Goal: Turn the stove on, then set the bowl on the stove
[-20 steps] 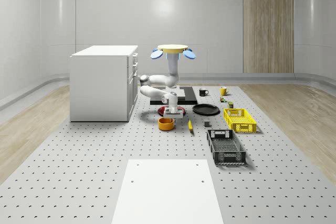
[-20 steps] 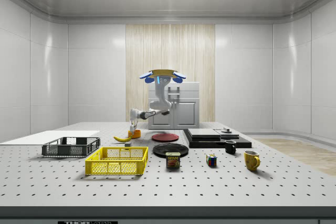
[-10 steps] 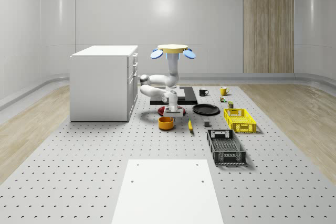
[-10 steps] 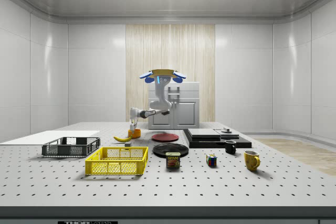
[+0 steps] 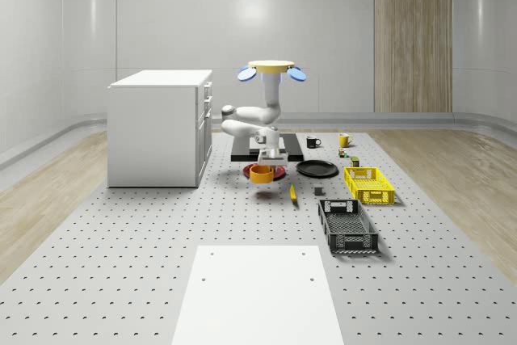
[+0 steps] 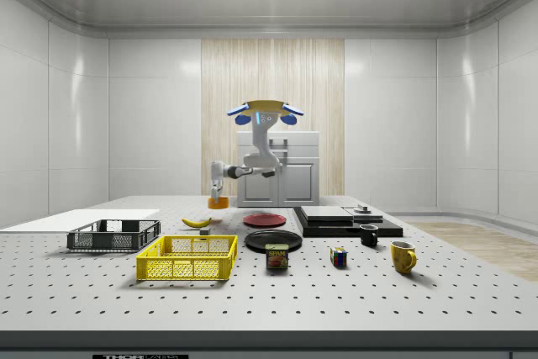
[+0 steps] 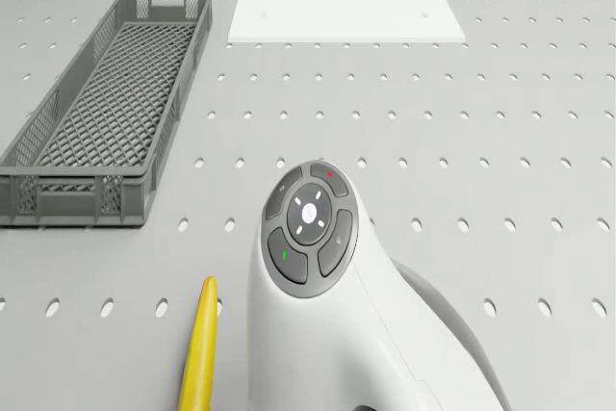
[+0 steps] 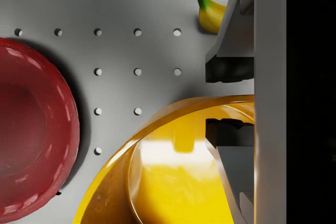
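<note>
The orange bowl (image 5: 260,173) hangs a little above the table, its shadow on the surface below. My gripper (image 5: 264,160) is shut on the bowl's rim, one finger (image 8: 229,70) outside the bowl (image 8: 168,182) and the other inside. In the side view the bowl (image 6: 218,203) hangs under the gripper (image 6: 217,191), left of the red plate (image 6: 265,219). The black stove (image 5: 291,149) lies flat on the table just behind the bowl and plate; in the side view the stove (image 6: 340,219) is well to the right. The drone (image 5: 271,67) hovers above the red plate.
A white cabinet (image 5: 157,127) stands left of the arm. A banana (image 5: 292,193), a black pan (image 5: 317,169), a yellow crate (image 5: 369,184) and a grey crate (image 5: 347,225) lie to the right. A white sheet (image 5: 258,292) covers the table's front.
The bowl has come up off the table in the gripper. Drone and arm have risen and shifted a little towards the whole-scene view's right and the stove.
</note>
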